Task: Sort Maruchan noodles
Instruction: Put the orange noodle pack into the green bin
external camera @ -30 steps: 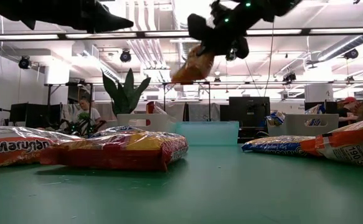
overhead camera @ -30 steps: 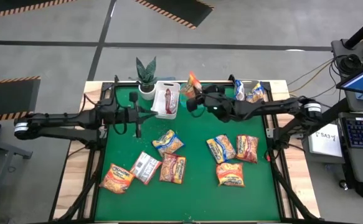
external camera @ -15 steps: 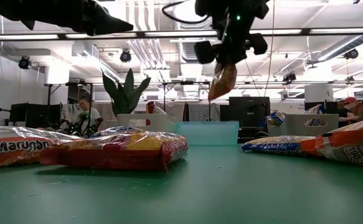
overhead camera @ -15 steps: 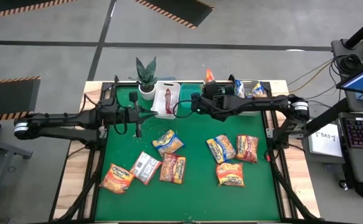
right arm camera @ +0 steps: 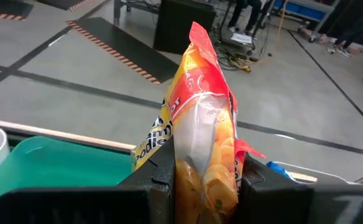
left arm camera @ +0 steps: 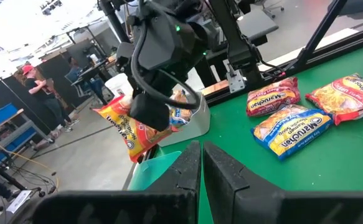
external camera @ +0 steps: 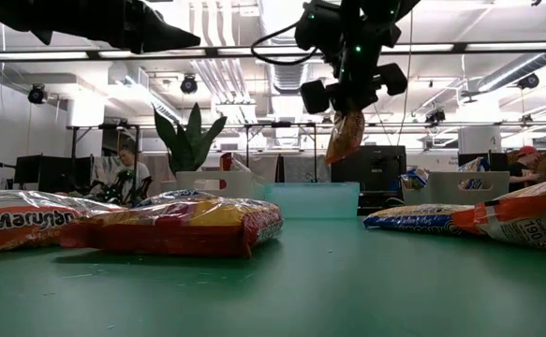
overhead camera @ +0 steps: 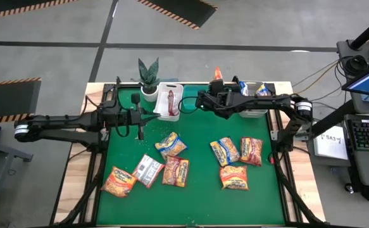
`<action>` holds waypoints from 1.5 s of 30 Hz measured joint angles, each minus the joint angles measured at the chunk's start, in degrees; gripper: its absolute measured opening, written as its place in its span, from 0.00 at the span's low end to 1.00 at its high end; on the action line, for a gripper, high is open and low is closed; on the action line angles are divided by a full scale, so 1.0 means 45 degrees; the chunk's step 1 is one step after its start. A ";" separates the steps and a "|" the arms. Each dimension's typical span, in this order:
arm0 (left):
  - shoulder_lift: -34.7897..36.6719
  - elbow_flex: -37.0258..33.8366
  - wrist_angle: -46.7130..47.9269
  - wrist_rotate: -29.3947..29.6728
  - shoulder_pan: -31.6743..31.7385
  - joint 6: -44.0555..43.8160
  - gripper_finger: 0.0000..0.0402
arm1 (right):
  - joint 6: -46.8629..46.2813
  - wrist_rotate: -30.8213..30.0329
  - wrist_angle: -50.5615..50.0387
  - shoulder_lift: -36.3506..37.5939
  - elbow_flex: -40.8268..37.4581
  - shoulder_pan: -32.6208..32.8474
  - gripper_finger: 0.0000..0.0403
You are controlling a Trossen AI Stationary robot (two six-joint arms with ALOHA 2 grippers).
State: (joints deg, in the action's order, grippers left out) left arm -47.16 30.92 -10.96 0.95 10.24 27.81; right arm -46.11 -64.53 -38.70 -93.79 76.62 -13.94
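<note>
Teal bin (right arm camera: 56, 165) beneath orange noodle packet (right arm camera: 203, 155) clenched in right end effector (right arm camera: 203, 186); left end effector (left arm camera: 200, 163) clenched, empty.

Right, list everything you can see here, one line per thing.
Loose packets: seven, orange, yellow and red, scattered on the mat.
Held packet: one, orange-yellow with red, hanging at the table's back edge by the teal bin.
Red packet: one, in the white bin.
Blue-marked packets: at least two, in the grey bin.
White bin: one, back left of centre.
Teal bin: one, back centre.
Grey bin: one, back right.
Plant: one, green, white pot, beside the white bin.
Mat: one, green, covers the table.
Left claw: shut, empty, over the mat's back left.
Right claw: shut on the held packet.
</note>
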 joint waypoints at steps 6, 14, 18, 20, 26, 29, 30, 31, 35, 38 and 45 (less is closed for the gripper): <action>-0.0010 0.0000 0.0000 0.0000 0.0000 0.0000 0.00 | -0.0421 0.0014 0.0572 -0.0059 -0.0020 -0.0106 0.17; -0.0010 0.0004 -0.0001 0.0000 0.0000 0.0034 0.00 | -0.0101 -0.0019 0.1709 -0.1217 -0.0073 -0.0371 0.17; -0.0010 0.0005 0.0076 0.0000 0.0000 0.0034 0.00 | -0.0534 0.0003 0.1716 -0.1866 -0.0066 -0.0534 0.17; -0.0010 0.0005 0.0097 0.0000 0.0000 0.0034 0.00 | -0.0739 0.0005 0.1707 -0.2113 -0.0063 -0.0585 0.17; -0.0010 0.0005 0.0100 0.0000 0.0000 0.0015 0.00 | -0.0768 0.0003 0.1712 -0.2634 -0.0063 -0.0766 0.17; -0.0010 0.0005 0.0107 0.0000 0.0000 0.0010 0.00 | -0.0716 0.0034 0.1645 -0.2780 -0.0058 -0.0753 0.17; -0.0010 0.0005 0.0107 0.0000 0.0000 0.0010 0.00 | -0.0703 0.0035 0.1672 -0.2835 -0.0057 -0.0746 0.17; -0.0010 0.0005 0.0107 0.0000 -0.0001 0.0010 0.00 | -0.0703 0.0066 0.1669 -0.2874 -0.0058 -0.0737 0.17; -0.0019 0.0005 0.0102 0.0000 0.0000 0.0005 0.00 | -0.0621 0.0013 0.1664 -0.3051 -0.0060 -0.0745 0.17; -0.0036 0.0005 0.0100 0.0000 0.0000 0.0005 0.00 | -0.0616 0.0000 0.1663 -0.3238 -0.0078 -0.0786 0.17; -0.0049 0.0005 0.0092 0.0000 -0.0001 0.0000 0.00 | -0.0621 0.0063 0.1680 -0.3948 -0.0073 -0.0805 0.18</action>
State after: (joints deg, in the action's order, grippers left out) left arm -47.37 30.94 -10.55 0.95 10.24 27.81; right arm -48.90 -64.25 -31.14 -111.55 76.29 -17.56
